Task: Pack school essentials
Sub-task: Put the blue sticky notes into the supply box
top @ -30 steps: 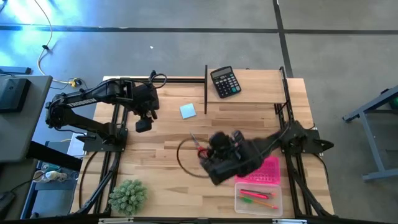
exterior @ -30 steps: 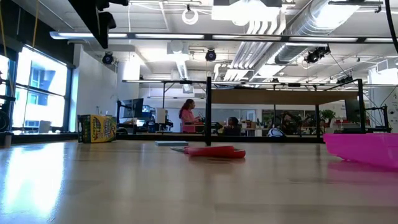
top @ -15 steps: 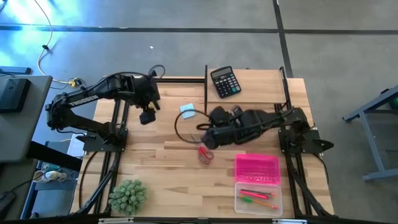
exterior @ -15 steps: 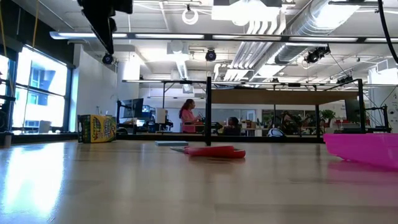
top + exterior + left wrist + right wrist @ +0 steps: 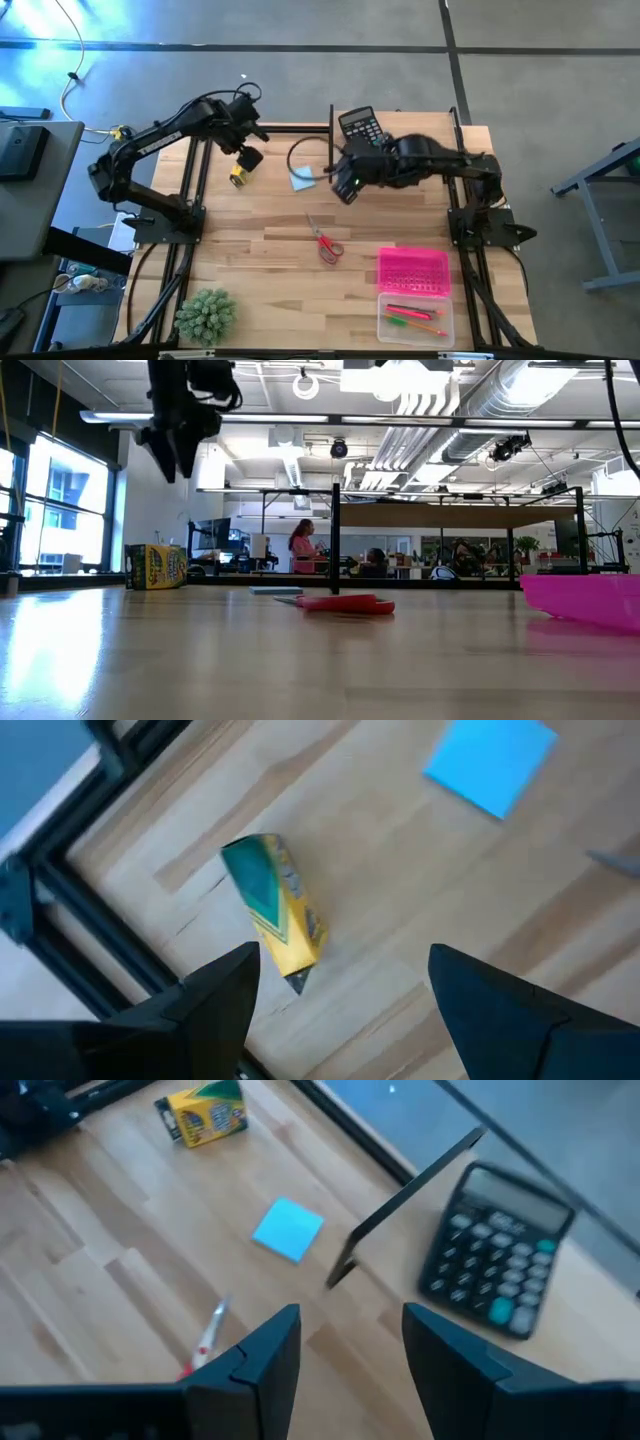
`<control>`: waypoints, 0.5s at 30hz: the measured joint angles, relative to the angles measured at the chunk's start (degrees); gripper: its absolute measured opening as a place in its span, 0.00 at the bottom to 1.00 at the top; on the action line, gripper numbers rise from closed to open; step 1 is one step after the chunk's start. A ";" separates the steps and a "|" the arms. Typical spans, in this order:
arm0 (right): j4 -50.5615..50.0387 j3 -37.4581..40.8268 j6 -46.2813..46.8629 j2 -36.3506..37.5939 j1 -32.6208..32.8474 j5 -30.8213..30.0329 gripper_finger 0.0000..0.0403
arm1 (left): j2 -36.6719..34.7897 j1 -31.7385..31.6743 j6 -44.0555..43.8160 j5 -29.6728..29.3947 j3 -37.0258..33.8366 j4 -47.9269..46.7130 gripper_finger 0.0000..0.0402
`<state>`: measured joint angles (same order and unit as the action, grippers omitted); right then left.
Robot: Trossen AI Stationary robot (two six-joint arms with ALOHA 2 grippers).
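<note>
Both grippers were open and empty above the far part of the table, near the light-blue notepad.

The left gripper (image 5: 340,982) hung with fingers wide apart over the yellow crayon box (image 5: 239,175), which lay left of the notepad (image 5: 302,178). The right gripper (image 5: 350,1342), fingers also parted and holding nothing, hovered just right of the notepad, with the black calculator (image 5: 359,124) behind it. The red-handled scissors (image 5: 325,242) lay nearer than the notepad, and further that way stood the pink basket (image 5: 412,271) and the clear box (image 5: 415,317) with pens inside.
</note>
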<state>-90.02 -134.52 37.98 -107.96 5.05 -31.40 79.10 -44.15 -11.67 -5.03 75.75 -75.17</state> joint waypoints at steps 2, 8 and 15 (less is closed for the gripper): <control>0.02 0.00 -2.69 1.14 -1.59 0.07 0.41 | 1.56 -0.62 -2.13 0.05 0.00 0.15 0.70; 0.00 0.00 -10.18 4.14 -6.01 0.13 0.41 | 4.47 -0.90 -0.88 1.52 -0.02 6.26 0.70; 0.00 0.00 -16.75 5.88 -9.96 0.14 0.41 | 6.76 2.57 5.75 11.31 -0.02 18.37 0.70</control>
<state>-90.02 -134.52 21.23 -102.08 -4.91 -31.26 85.86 -41.58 -5.92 6.28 75.72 -56.80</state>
